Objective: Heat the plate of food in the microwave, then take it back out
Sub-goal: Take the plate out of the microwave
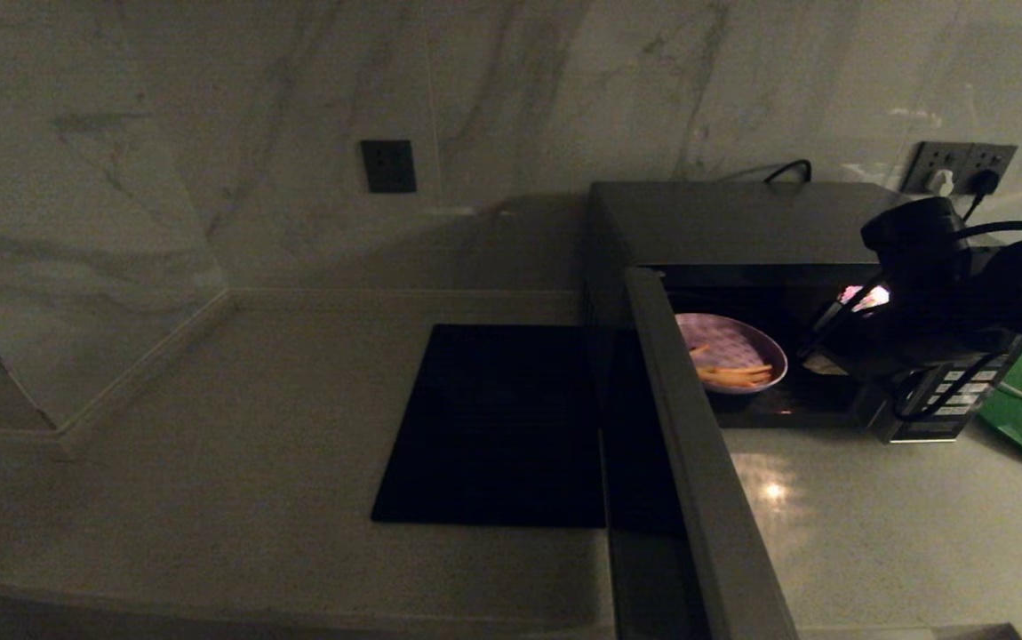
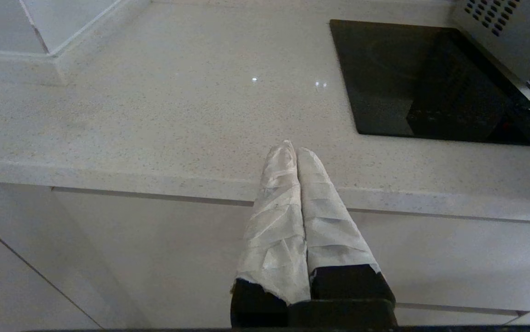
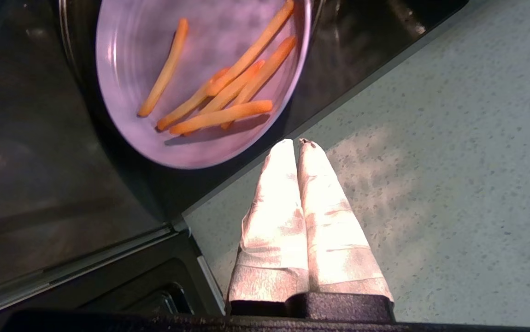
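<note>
The plate of food, pale lavender with a handful of orange fries, sits inside the microwave on the cavity floor, near the front opening, and the door stands swung wide toward the robot. The right claw hangs just outside the opening, above the pale worktop, its wrapped fingers pressed together on nothing and their tips just short of the plate's near rim. Whether this is the loading or the taking-out step cannot be told from the dim head view; I judge it a pause at the mouth of the oven with the plate resting free. If the plate is coming out, the fingers must part and take its near rim; if heating comes next, the arm must clear the doorway and push the door shut. The left claw, fingers together, is parked at the worktop's front edge, well apart, near the black mat.
</note>
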You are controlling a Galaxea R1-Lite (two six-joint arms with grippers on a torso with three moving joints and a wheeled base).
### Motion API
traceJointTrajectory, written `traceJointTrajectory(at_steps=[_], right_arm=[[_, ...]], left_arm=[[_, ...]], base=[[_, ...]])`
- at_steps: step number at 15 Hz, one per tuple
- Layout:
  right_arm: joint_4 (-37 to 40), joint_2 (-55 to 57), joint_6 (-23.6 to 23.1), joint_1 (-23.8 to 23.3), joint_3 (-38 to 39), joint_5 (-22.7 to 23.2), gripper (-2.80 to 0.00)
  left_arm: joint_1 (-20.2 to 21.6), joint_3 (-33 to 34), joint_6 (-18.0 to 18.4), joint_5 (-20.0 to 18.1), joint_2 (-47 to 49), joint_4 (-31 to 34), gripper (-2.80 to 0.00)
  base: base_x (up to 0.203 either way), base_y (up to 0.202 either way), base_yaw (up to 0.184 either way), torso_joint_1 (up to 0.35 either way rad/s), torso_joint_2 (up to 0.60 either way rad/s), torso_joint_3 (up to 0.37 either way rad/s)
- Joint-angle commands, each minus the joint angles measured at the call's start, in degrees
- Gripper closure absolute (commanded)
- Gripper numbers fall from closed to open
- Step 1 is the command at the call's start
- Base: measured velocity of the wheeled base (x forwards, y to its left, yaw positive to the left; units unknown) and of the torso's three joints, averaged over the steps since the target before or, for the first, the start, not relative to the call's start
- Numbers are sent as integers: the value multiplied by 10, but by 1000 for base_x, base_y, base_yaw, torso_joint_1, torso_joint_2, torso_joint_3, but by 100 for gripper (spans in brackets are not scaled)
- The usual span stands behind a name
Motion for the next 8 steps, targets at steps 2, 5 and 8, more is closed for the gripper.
traceJointTrajectory(at_steps=[2,5,8], right_arm=[[1,-5,2,1,2,-43,0],[1,-5,2,2,2,-51,0],[1,-4,2,2,2,-51,-280]], left_arm=[[0,0,0,0,1,0,0],[0,0,0,0,0,0,0],[0,0,0,0,0,0,0]], base=[[0,0,0,0,0,0],[0,0,0,0,0,0],[0,0,0,0,0,0]])
